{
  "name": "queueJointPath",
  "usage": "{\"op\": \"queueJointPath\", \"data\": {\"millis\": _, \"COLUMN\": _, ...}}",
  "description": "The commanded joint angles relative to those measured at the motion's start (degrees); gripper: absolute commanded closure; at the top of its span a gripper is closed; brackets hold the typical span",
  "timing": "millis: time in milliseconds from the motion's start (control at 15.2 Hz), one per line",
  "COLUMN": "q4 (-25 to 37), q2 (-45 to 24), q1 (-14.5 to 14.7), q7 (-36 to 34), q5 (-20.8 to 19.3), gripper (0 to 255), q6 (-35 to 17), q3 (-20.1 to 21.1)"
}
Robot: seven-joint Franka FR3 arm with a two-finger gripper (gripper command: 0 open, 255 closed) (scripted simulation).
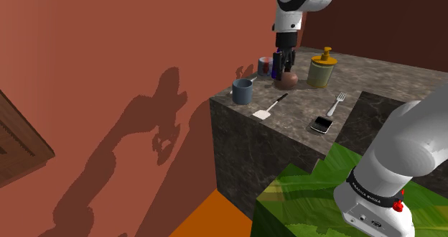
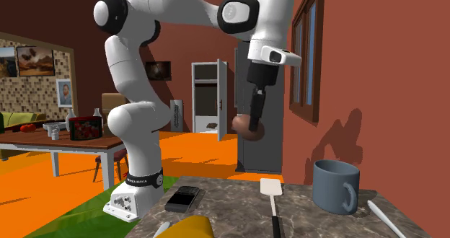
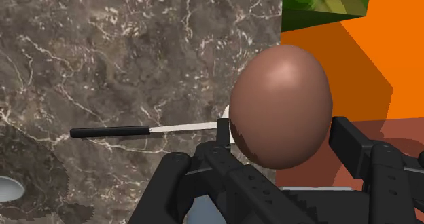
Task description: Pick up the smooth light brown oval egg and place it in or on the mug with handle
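The step in hand is the carry. The egg point(image 3: 282, 107) hangs in the gripper point(image 1: 287, 64), lifted clear of the marble counter point(image 1: 301, 117). The mug point(image 1: 243, 92) stands toward the shoulder view's left, near the counter's corner and apart from the egg.

To do this well, I judge the arm should travel level and slowly until the egg is right over the mug's opening. On the way it should stay above the spatula point(image 1: 270, 106) that lies near the path. It should then lower before letting go, since a smooth round egg could slip or roll off the rim.

The hand is closed on the egg. Its two black fingers point(image 3: 224, 158) clasp the lower part from both sides, and most of the brown shell stands out beyond the tips.
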State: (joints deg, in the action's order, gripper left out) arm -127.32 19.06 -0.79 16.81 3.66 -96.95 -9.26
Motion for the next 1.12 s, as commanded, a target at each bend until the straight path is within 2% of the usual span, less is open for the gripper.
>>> {"op": "queueJointPath", "data": {"millis": 0, "q4": 4.21, "q2": -4.28, "q1": 0.36, "q7": 0.16, "q5": 0.63, "gripper": 255, "q6": 0.02, "q3": -0.10}}
{"op": "queueJointPath", "data": {"millis": 594, "q4": 28.31, "q2": -25.43, "q1": 0.68, "q7": 1.16, "q5": 3.93, "gripper": 255, "q6": 3.37, "q3": -0.53}}
{"op": "queueJointPath", "data": {"millis": 858, "q4": 42.21, "q2": -35.69, "q1": 0.00, "q7": 1.23, "q5": 5.52, "gripper": 255, "q6": 7.17, "q3": -0.43}}
{"op": "queueJointPath", "data": {"millis": 1056, "q4": 55.19, "q2": -44.48, "q1": -0.99, "q7": 0.92, "q5": 6.74, "gripper": 255, "q6": 11.44, "q3": -0.15}}
